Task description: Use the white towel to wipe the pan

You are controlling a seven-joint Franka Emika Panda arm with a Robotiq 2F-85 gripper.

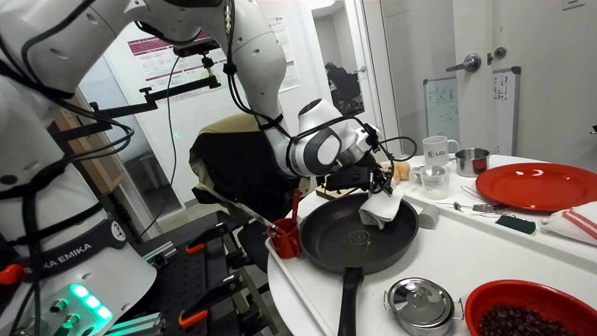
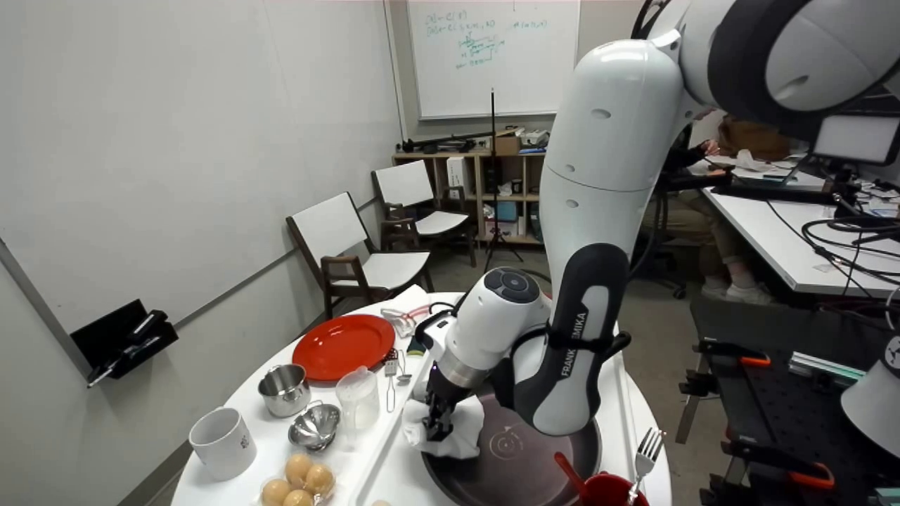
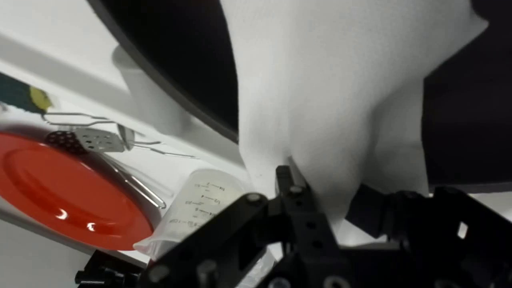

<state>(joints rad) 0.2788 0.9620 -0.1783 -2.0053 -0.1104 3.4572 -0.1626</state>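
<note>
One black gripper (image 1: pixel 388 188) is clenched on the small, rumpled white cloth towel (image 1: pixel 381 208), the gripper's fingertips hard to make out among the folds in both exterior views. The towel hangs across the rim into the large, round, dark grey-black frying pan (image 1: pixel 326 228), away from the long straight black handle (image 1: pixel 349 301), cropped in an exterior view; whether the cloth presses on the base is hard to tell. In an exterior view the white robot arm (image 2: pixel 608 133) masks part of the pan and a red mug (image 2: pixel 610 490) is cut off, while the wrist view shows the pan's interior almost black.
</note>
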